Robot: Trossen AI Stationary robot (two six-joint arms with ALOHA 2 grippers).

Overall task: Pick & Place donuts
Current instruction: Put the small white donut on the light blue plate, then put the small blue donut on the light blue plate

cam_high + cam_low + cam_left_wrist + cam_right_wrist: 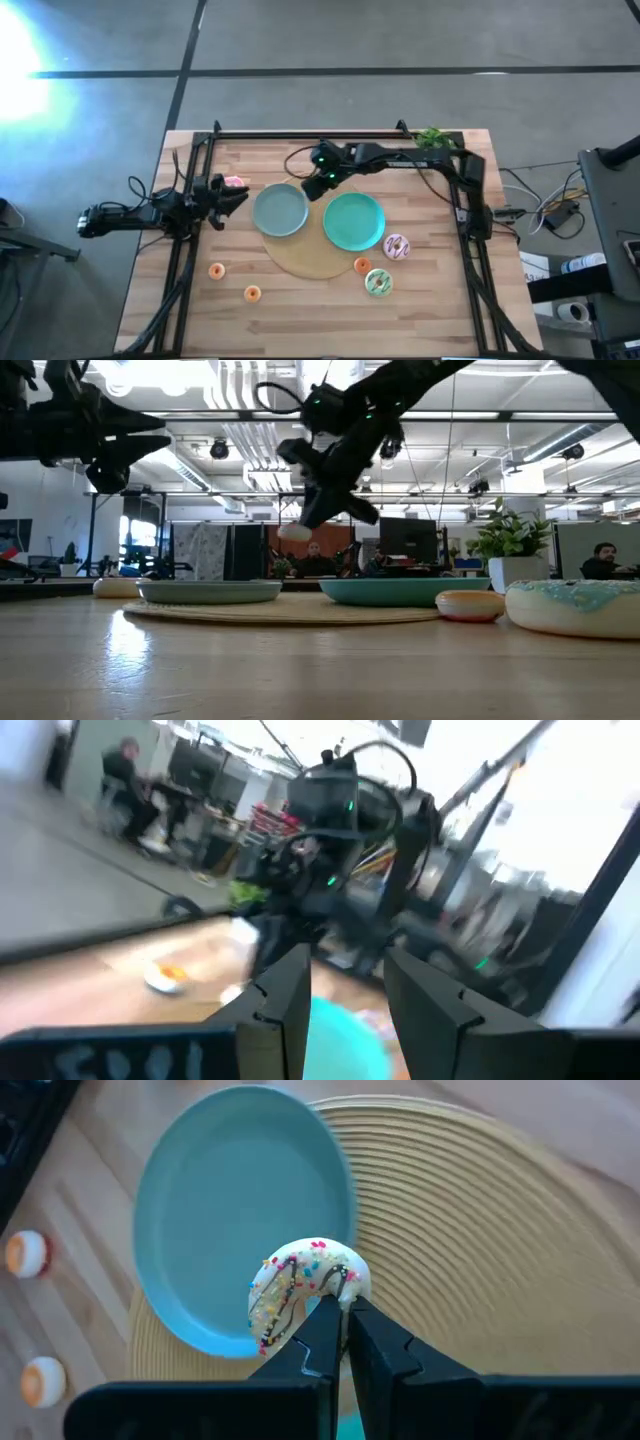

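Surface [300, 320], mat [305, 262], two plates on it. Grey plate [240, 1230] sits below the right tool [340, 1342], which pinches a cream donut [300, 1285] by one side of its ring, aloft. It looks light, rigid; a rim pinch suits. Left tool [345, 995] hangs slightly parted, empty, beside a pink donut [235, 183]. Others lie scattered.

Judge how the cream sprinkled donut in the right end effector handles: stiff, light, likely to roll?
The cream sprinkled toy donut probably is stiff: pinched at its rim by the right end effector, the ring keeps shape. Likely light, hanging from that small pinch. Dropped on edge, it might roll.
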